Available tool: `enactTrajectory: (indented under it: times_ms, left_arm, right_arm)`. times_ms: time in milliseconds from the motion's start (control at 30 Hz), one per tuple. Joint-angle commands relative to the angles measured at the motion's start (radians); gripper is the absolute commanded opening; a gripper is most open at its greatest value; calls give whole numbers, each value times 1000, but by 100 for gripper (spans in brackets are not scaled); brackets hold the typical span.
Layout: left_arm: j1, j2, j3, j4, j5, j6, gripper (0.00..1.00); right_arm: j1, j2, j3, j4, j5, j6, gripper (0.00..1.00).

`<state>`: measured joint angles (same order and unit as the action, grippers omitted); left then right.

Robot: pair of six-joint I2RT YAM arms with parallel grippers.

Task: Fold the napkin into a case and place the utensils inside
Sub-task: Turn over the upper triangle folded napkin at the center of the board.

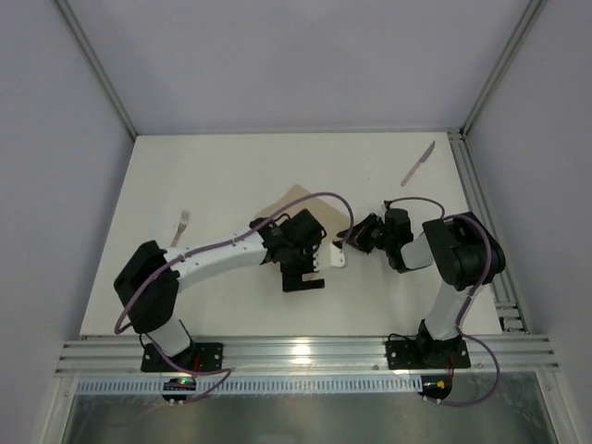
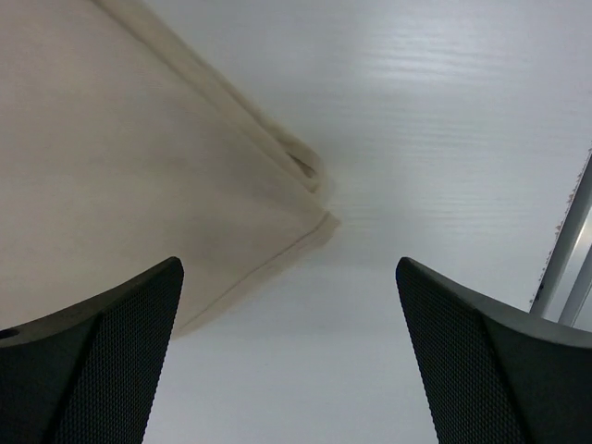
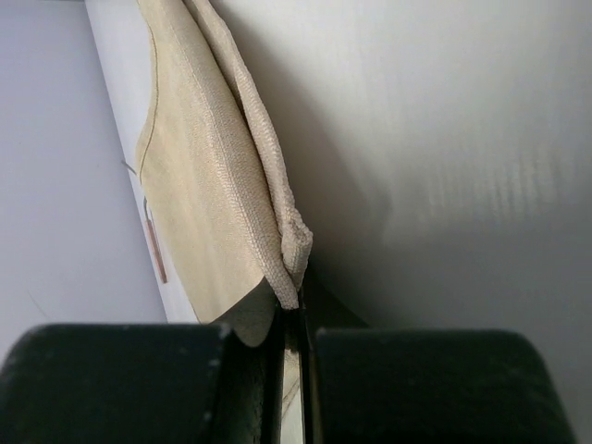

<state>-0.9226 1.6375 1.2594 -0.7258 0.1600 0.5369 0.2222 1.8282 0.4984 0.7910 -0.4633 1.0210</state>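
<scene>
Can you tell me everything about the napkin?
The napkin is a plain beige woven cloth, folded into layers, lying on the white table between both arms. One folded corner is pinched in the shut right end effector. The open left end effector hangs over another corner, not gripping it.

White table with napkin, knife, silvery utensil

The napkin, plain beige cloth, lies folded in doubled layers near the centre of the top view. In the left wrist view its stacked corner sits flat at upper left. At bottom centre of the right wrist view, one folded edge is pinched and lifted by the right gripper. The knife, with a pinkish handle and grey blade, lies diagonally at upper right. A slim silvery utensil lies at middle left. Both are well apart from the cloth.
</scene>
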Motion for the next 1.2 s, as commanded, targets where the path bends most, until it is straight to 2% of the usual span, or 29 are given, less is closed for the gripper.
enactTrajectory:
  times_ms: [0, 67, 133, 467, 600, 700, 767, 800, 833, 933, 1033, 1100, 1133, 1167]
  left_arm:
    - [-66, 13, -130, 155, -149, -11, 99]
    - [-96, 18, -178, 240, -250, -17, 99]
    - [-134, 28, -204, 290, -275, -17, 99]
    - [-165, 111, -201, 374, -218, -77, 99]
    - [-165, 157, -180, 358, -237, -74, 92]
    - [-163, 171, -178, 347, -260, -78, 83]
    - [-165, 177, -181, 365, -252, -84, 73]
    - [-165, 189, -176, 362, -249, -86, 68]
    - [-165, 196, -167, 358, -254, -97, 55]
    - [-165, 211, -170, 344, -284, -95, 40]
    - [-165, 196, -184, 321, -307, -75, 34]
    - [-165, 188, -195, 315, -336, -61, 18]
    - [-163, 179, -199, 319, -346, -57, 0]
    - [-160, 174, -207, 325, -359, -40, 0]
  right_arm:
    - [-3, -50, -23, 34, 80, 2, 4]
    - [-3, -53, -24, 33, 77, -2, 4]
    - [-3, -52, -31, 34, 71, -6, 4]
    - [-3, -79, -44, 28, 89, -18, 4]
    - [-3, -96, -40, 14, 94, -27, 4]
    - [-3, -101, -34, 5, 92, -33, 4]
    - [-1, -107, -32, -3, 92, -38, 4]
    - [-3, -109, -32, -6, 94, -41, 4]
    - [-3, -110, -34, -10, 97, -42, 4]
    - [-3, -119, -35, -10, 97, -41, 4]
    - [-1, -130, -29, -22, 91, -53, 4]
    - [-1, -136, -15, -33, 77, -64, 4]
    - [-3, -151, -12, -50, 75, -74, 4]
    - [3, -162, -6, -61, 74, -82, 4]
